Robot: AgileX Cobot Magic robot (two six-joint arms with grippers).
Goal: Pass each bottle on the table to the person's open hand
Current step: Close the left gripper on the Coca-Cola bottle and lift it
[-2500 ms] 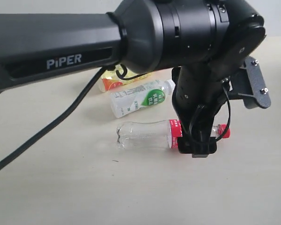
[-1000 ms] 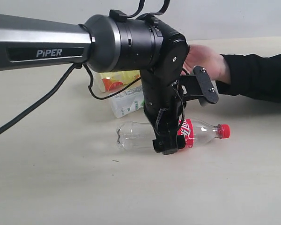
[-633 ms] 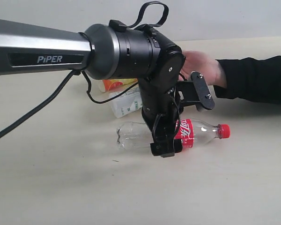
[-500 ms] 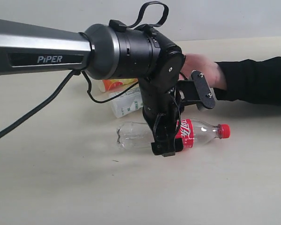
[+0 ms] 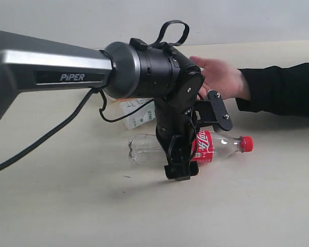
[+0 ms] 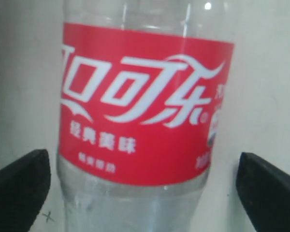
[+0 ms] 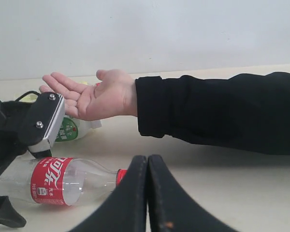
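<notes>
Cola bottle (image 5: 208, 146), clear with a red label and cap, lies on its side on the counter (image 5: 67, 211). Our left hand (image 5: 178, 171) stands over it with the fingers (image 6: 19, 186) spread, one on each side of the body at the label's edge nearer the base. The left wrist view shows a thin gap on both sides, so we judge that nothing is pinched yet. Our right hand (image 7: 147, 193) is raised and well apart, its fingers pressed together and empty.

Beyond the bottle, the person's open hand (image 5: 219, 77) is held palm up above the counter, with a white green-labelled bottle (image 7: 70, 129) lying near it.

We take the step to be the grasp of this bottle. Next we need to close squarely on the thin body, lift it, carry it to the palm and let go there.
</notes>
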